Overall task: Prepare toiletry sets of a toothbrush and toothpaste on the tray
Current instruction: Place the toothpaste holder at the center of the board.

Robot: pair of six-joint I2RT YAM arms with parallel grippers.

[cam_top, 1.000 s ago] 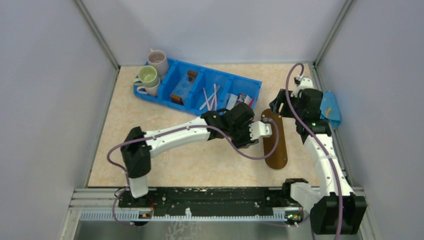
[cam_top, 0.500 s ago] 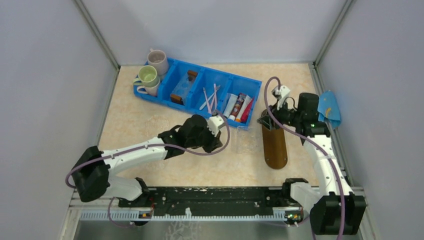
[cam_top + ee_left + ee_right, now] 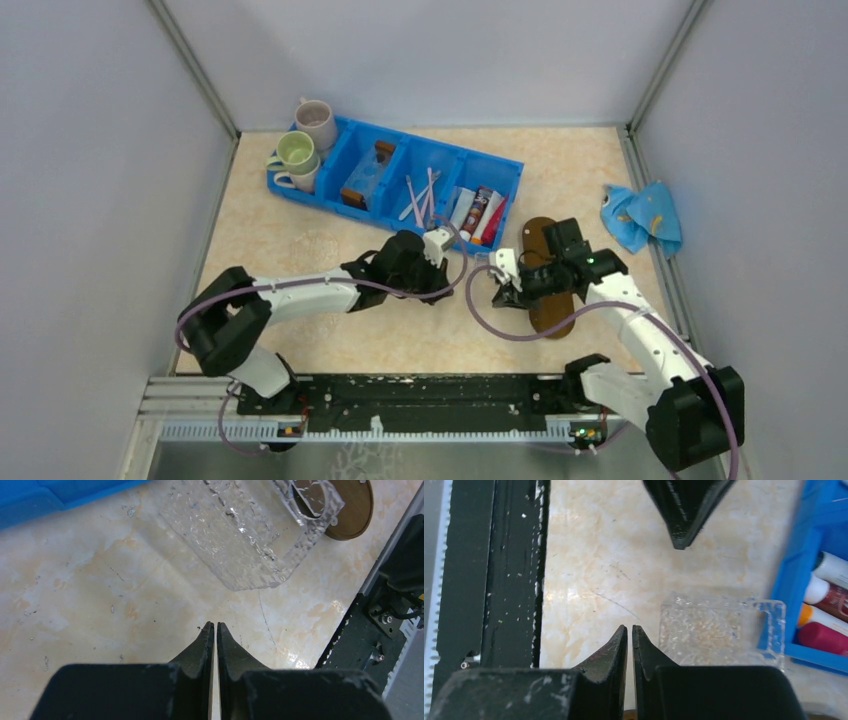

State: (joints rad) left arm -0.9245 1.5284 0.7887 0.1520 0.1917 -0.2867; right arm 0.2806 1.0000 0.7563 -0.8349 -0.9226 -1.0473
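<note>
The tray [image 3: 535,233], a dark brown oval board, lies right of centre with my right arm across its middle; its end shows in the left wrist view [image 3: 353,511]. It carries no toiletry sets. The toothbrushes [image 3: 420,196] and toothpaste tubes [image 3: 480,212] lie in the blue bin [image 3: 390,170]; the tubes also show in the right wrist view [image 3: 829,605]. My left gripper [image 3: 450,280] [image 3: 215,625] is shut and holds nothing. Facing it, my right gripper [image 3: 498,296] [image 3: 630,627] hangs left of the tray, shut and holding nothing.
A clear textured plastic box [image 3: 245,535] [image 3: 719,635] lies on the table between the two grippers, in front of the bin. Three mugs [image 3: 305,138] stand at the bin's left end. A blue cloth [image 3: 645,215] lies at the right wall. The black rail [image 3: 494,580] runs along the near edge.
My left gripper drew back leftward from the tray's edge and shut. My right arm swung from beside the blue cloth back toward the black rail and shut too.
</note>
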